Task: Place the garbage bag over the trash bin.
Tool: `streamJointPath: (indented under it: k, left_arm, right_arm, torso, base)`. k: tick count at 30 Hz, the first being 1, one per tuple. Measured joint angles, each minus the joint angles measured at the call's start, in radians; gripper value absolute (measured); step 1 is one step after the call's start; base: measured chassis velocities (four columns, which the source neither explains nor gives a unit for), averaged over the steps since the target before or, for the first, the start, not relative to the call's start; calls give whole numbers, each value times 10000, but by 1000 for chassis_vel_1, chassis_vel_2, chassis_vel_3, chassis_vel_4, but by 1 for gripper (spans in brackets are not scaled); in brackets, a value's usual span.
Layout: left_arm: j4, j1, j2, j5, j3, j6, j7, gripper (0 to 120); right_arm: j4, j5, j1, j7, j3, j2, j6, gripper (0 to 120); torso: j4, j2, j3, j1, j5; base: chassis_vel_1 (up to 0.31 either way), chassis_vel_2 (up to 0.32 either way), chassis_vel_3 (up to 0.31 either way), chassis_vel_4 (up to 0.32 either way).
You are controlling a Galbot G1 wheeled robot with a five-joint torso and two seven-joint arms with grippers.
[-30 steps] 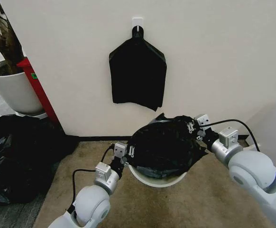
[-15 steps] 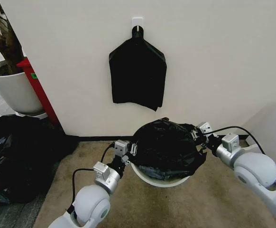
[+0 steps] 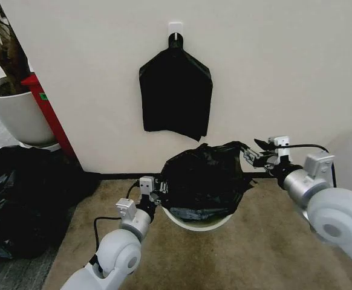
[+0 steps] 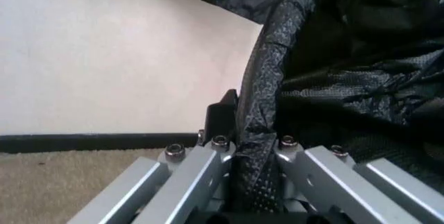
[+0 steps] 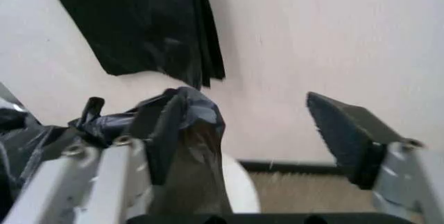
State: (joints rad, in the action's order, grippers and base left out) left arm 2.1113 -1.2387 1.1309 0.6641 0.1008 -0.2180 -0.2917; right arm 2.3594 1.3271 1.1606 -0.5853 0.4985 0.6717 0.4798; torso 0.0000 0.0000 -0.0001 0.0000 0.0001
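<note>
While my left gripper (image 3: 156, 194) is clamped on a fold of the garbage bag (image 3: 201, 180) at the near-left side of the trash bin (image 3: 195, 221), my right gripper (image 3: 256, 153) stands with its fingers spread apart beside the bag's far-right corner, one pad touching or just beside the crinkled plastic and the other well clear of it; the bag lies bunched across the bin's mouth, with only the near arc of the white rim showing beneath it, and I cannot tell whether any edge is tucked down around the rim on the far side; my judgement is that, with one corner free, the thin glossy film could spring back toward the middle or slump into the bin, since only my left hold keeps it stretched; if I pull further left, the light bin might tip or slide on the carpet (image 3: 267, 248), or the plastic might tear at the pinch; compared with half a second ago, my right gripper has opened and drawn back from the bag toward the wall (image 3: 285, 72), sitting higher and farther right, while the bag has lost its smooth dome, sagging flatter with a peak at the released corner; my left gripper has stayed shut on its fold, shifted slightly left; the flat black bundle (image 3: 176, 93) on the wall hook hangs unchanged.
</note>
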Motion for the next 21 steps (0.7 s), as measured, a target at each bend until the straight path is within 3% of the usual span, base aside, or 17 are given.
streamJointPath:
  k: [4, 6, 14, 21]
  left_arm:
    - [124, -62, -91, -172, 25, 43, 298, 2]
    - [220, -154, -188, -577, 37, 312, 941, 2]
    - [587, -361, -376, -1305, 183, 1294, 2358, 2]
    - [609, -389, -372, -1470, 259, 1656, 2675, 2]
  right_arm:
    - [-465, 216, 22, -163, 2, 143, 69, 83]
    - [-955, 193, 2, 260, -119, 144, 105, 95]
    - [-2480, -211, 10, 2032, -491, 73, 543, 100]
    - [-3093, -810, 167, 3300, -464, 65, 346, 100]
  torso:
    - [1, 0, 0, 0, 1]
    - [0, 0, 1, 0, 1]
    - [1, 0, 1, 0, 0]
    - [0, 0, 2, 0, 0]
  base:
    - [0, 0, 0, 0]
    - [0, 0, 0, 0]
    - [0, 0, 0, 0]
    - [0, 0, 0, 0]
